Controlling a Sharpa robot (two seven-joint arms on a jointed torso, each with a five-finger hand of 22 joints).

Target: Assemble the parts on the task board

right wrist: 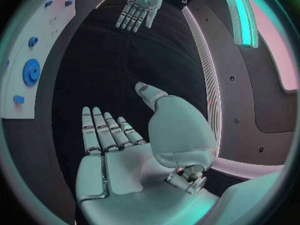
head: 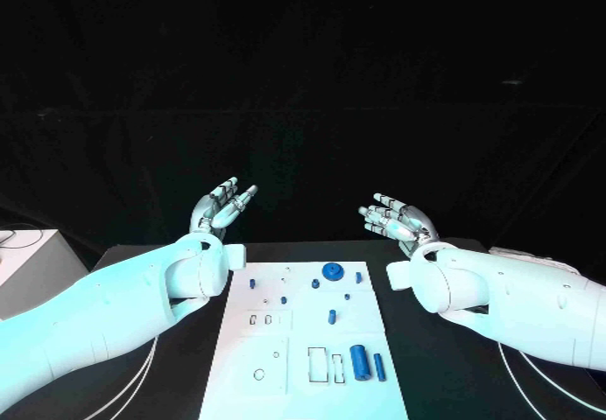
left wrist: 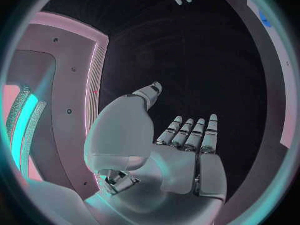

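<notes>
Both held mid-frame above the worktop [head: 151, 262], the left robot hand [head: 222, 206] and right robot hand [head: 397, 219] are spread and empty, beyond the task board [head: 303, 350] with its blue parts [head: 359, 359]

Robotics test lab: a black table [head: 442, 385] carries a white task board [head: 303, 350], black curtain hangs behind the table, and white equipment [head: 19, 258] stands beside it.

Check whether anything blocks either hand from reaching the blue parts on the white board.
Nothing visible does. The left hand and right hand hover open beyond the task board; only bare black table separates them from the parts.
</notes>
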